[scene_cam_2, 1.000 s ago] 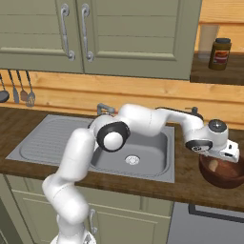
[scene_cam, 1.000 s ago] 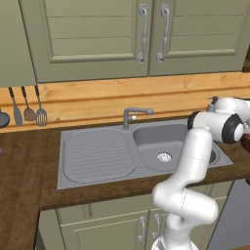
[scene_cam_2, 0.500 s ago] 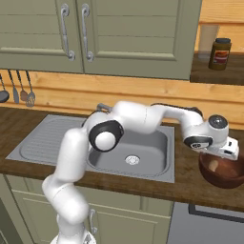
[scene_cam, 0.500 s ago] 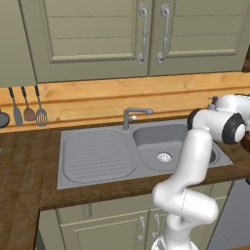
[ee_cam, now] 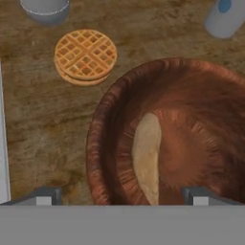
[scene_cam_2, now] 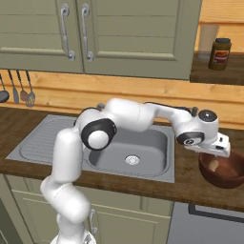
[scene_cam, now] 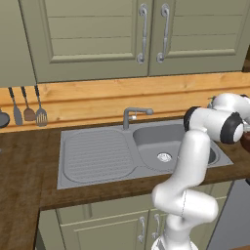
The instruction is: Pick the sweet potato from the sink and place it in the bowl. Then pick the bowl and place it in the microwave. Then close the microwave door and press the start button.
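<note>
The dark reddish-brown bowl (ee_cam: 172, 139) stands on the wooden counter, right of the sink (scene_cam_2: 143, 164). The pale orange-brown sweet potato (ee_cam: 146, 160) lies inside it, free of the fingers. My gripper (ee_cam: 122, 196) hovers just above the bowl's near rim, open, with its two fingertips (ee_cam: 45, 195) set wide apart and nothing between them. From the right base view the gripper (scene_cam_2: 220, 152) hangs over the bowl (scene_cam_2: 225, 172), and the sweet potato (scene_cam_2: 214, 165) shows within. The sink's basin (scene_cam: 156, 141) holds nothing but its drain. The microwave and its door are out of view.
A round waffle (ee_cam: 86, 56) lies on the counter beside the bowl, with a grey cup (ee_cam: 45, 8) and a pale bottle (ee_cam: 224, 18) beyond. A jar (scene_cam_2: 220, 53) sits on a shelf. Utensils (scene_cam: 29, 107) hang left; the tap (scene_cam: 134, 114) rises behind the sink.
The jaws have spread a little wider above the bowl. The arm's elbow has swung slightly left while the hand stays over the bowl. The sweet potato rests in the bowl.
</note>
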